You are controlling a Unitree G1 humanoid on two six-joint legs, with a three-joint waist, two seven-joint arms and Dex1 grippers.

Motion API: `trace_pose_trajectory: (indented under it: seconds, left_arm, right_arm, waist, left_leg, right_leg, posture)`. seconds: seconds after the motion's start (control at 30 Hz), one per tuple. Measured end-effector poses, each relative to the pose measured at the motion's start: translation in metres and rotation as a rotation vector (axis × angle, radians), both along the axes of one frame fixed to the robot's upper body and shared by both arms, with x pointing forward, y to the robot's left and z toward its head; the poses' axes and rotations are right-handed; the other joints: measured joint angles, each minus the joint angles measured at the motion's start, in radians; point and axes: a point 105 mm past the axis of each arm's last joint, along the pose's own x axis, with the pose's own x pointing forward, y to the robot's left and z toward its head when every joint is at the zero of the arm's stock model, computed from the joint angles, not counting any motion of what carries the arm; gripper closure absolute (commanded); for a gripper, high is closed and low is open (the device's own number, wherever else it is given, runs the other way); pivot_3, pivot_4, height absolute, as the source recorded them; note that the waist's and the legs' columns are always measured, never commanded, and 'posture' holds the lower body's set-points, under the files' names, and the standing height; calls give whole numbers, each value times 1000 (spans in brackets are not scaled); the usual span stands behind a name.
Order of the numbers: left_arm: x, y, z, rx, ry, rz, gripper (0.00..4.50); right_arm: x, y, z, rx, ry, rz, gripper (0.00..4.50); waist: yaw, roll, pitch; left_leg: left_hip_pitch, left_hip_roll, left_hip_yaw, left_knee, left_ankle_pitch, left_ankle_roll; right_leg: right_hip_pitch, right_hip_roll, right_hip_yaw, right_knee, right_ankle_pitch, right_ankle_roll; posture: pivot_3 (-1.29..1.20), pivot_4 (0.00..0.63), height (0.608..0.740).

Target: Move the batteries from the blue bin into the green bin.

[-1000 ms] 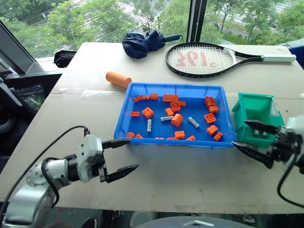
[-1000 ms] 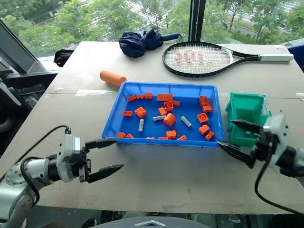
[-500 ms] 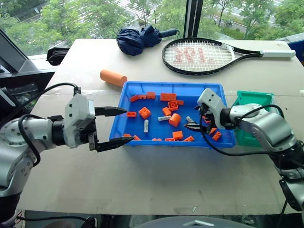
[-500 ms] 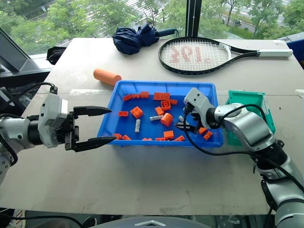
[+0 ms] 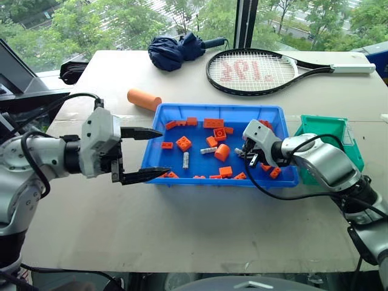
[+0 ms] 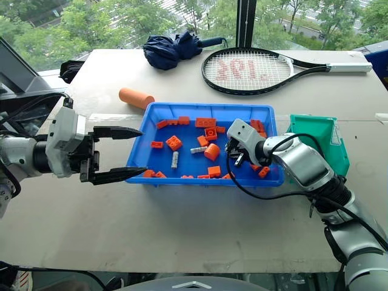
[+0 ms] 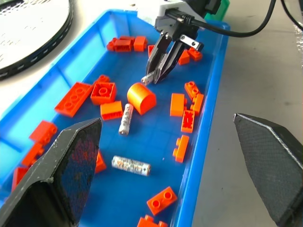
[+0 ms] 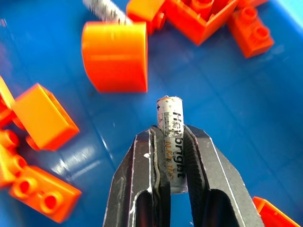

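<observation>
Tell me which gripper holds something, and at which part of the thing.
The right gripper is shut on a battery, pinching its lower half while the plus end sticks out past the fingertips. The left gripper is open and holds nothing.

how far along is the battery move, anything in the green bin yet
Can't tell what's already done: the small teal-green plastic bin's inside isn't visible. In hand: the right gripper is shut on one silver-grey cylindrical battery, low inside the wide blue plastic tray. Left: two more batteries lie among orange bricks. The left gripper hangs open beside the tray.
</observation>
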Motion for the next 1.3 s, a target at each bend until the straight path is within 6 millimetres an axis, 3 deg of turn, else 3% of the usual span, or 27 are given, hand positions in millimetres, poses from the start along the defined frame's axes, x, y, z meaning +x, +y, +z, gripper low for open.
trace_pose_trajectory:
  seconds: [0.13,0.23,0.27,0.33,0.47,0.63,0.67,0.73,0.83,0.93,1.0,1.07,1.1,1.27,1.3]
  left_arm:
    - [7,-17,18,-76,-54,-44,0]
    - [10,-34,28,-138,-57,-98,0]
    - [11,-36,29,-148,-50,-107,0]
    - [13,-42,30,-169,-22,-128,0]
    - [15,-50,34,-179,-19,-165,0]
    - [17,-53,29,-157,2,-179,0]
    - [18,-53,29,-155,2,-177,0]
    - [18,-52,28,-148,3,-172,0]
    - [18,-45,21,-127,28,-149,0]
    - [21,-29,11,-108,55,-82,0]
    - [21,-14,1,-64,68,-28,0]
    - [22,4,-8,-13,77,27,0]
    - [21,17,-11,5,81,65,0]
    - [16,52,-20,66,78,182,0]
    - [16,55,-22,69,80,192,0]
  right_arm:
    - [-2,-21,44,95,-59,-108,4375]
    - [-8,-61,78,109,-123,-240,4375]
    - [-10,-69,83,108,-137,-269,4375]
    - [-17,-105,94,76,-164,-382,4375]
    - [-28,-147,78,29,-104,-511,4375]
    - [-29,-169,51,24,-22,-573,4375]
    - [-27,-172,49,17,-35,-575,3525]
    - [-25,-179,48,-1,-54,-585,2780]
    - [-21,-184,51,-19,-96,-581,1170]
    - [-14,-173,60,-16,-142,-524,1170]
    - [-7,-152,70,8,-178,-443,1170]
    - [-1,-124,74,40,-194,-344,1170]
    - [1,-101,74,67,-190,-265,1170]
    - [-4,-8,57,103,-126,81,1170]
    - [-4,0,56,99,-128,109,1170]
  waist:
    - [3,-1,0]
    - [2,-1,0]
    - [1,-1,0]
    - [-1,-2,0]
    - [-6,-2,0]
    - [-18,-1,0]
    - [-19,-1,0]
    - [-20,-1,0]
    - [-24,-1,0]
    - [-30,-1,0]
    - [-33,0,1]
    - [-33,0,1]
    - [-34,0,1]
    - [-25,0,1]
    - [-20,0,1]
  left_leg:
    - [-2,-1,0,3,0,-1]
    - [-2,-1,0,5,0,1]
    - [-2,-1,0,5,0,1]
    - [-2,0,1,6,-1,2]
    - [-1,1,4,6,-2,4]
    - [0,1,6,9,-2,4]
    - [0,1,6,9,-2,4]
    - [0,1,6,10,-2,4]
    - [0,1,6,10,-2,4]
    - [0,2,6,10,-2,4]
    - [0,4,7,9,-2,4]
    - [0,6,7,9,-2,4]
    - [0,7,7,9,-2,4]
    - [-2,7,5,9,-1,2]
    - [-3,6,4,9,0,1]
  right_leg:
    - [-2,0,0,5,0,0]
    - [-2,1,0,6,0,0]
    - [-2,1,-1,6,0,0]
    - [-2,2,-1,6,0,0]
    - [-2,3,1,7,0,0]
    - [-2,3,3,10,0,1]
    - [-2,3,3,10,0,1]
    - [-2,3,3,9,0,1]
    - [-2,3,3,9,0,1]
    - [-2,4,3,10,0,1]
    - [-2,5,4,9,1,1]
    - [-2,5,3,8,1,-1]
    - [-2,6,3,8,2,-1]
    - [-3,6,3,6,2,-1]
    - [-3,4,3,6,2,-1]
  posture:
    - [0,150,740]
    - [0,150,740]
    - [0,150,740]
    - [0,150,740]
    - [0,150,740]
    - [0,150,740]
    - [0,150,740]
    - [0,150,740]
    - [0,150,740]
    - [0,150,740]
    - [0,150,740]
    - [0,150,740]
    - [0,150,740]
    - [0,150,740]
    - [0,150,740]
